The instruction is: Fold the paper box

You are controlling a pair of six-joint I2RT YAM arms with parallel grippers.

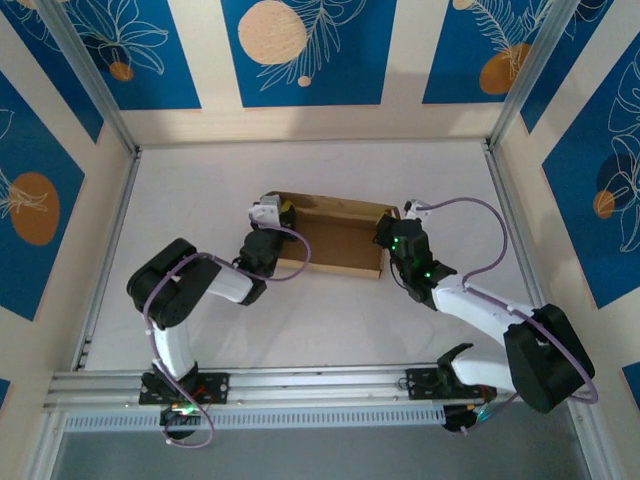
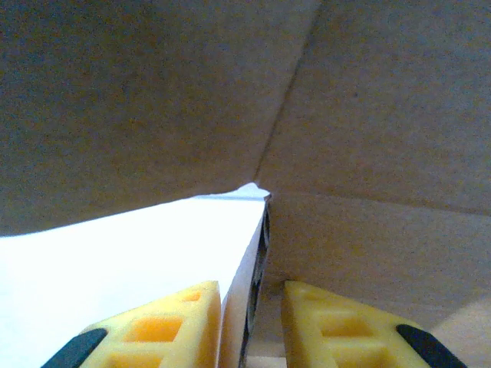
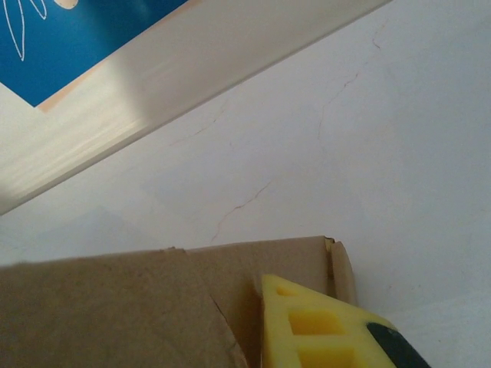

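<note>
Near the middle of the white desk (image 1: 200,180), a touch toward 12 o'clock: the paper box (image 1: 335,245), a shallow brown cardboard tray laid lengthwise from 9 to 3 o'clock. Walls raised, bare cardboard floor showing inside.

At its 9 o'clock end, the left tool (image 1: 287,212), set over the short wall. Seen from the left wrist, yellow fingers (image 2: 180,318) either side of the upright cardboard edge, parted, the 3 o'clock one clear of the edge with a gap: open, not clamped. Bright desk surface at 8 o'clock of that edge, brown panels above and at 3 o'clock.

At the 3 o'clock end, the right tool (image 1: 388,230), down at the box corner. Seen from the right wrist, one yellow finger (image 3: 307,322) lying against the brown wall near its corner. Gripping or merely resting: cannot tell.

Around, left to right:
- left arm bent in from 8 o'clock
- purple cables (image 1: 290,262) looping off both wrists
- right arm reaching in from 4 o'clock
- metal rail (image 1: 320,385) along the 6 o'clock edge, carrying both bases
- aluminium posts (image 1: 85,75) at the far corners
- blue leaf-patterned panels (image 1: 300,50) at 9, 12 and 3 o'clock
</note>
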